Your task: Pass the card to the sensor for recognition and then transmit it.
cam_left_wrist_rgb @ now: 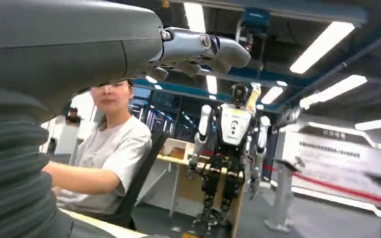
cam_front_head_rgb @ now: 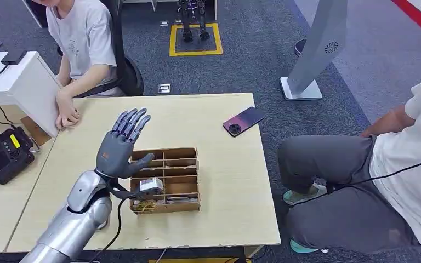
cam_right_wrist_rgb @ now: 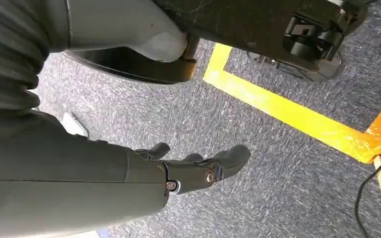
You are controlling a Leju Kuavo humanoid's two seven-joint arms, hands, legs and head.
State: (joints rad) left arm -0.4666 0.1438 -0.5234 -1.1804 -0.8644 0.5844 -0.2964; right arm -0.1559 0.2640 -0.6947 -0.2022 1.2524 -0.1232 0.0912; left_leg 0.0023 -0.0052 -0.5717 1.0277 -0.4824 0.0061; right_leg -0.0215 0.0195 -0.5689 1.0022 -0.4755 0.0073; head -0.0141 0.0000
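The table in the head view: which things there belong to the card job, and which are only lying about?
For the job:
- left hand, raised, holding nothing
- wooden box with compartments, cards in its near ones
- black device, perhaps the sensor

Lying about:
- phone near the table's far right edge
- white box, a person's hand against it

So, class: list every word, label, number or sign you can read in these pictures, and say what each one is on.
None can be read.
Wall sign: lines of print, too blurred.
Scanner: yellow label, too small.
Fan mark on the stand: a symbol, no words.
Phone: no readable text.
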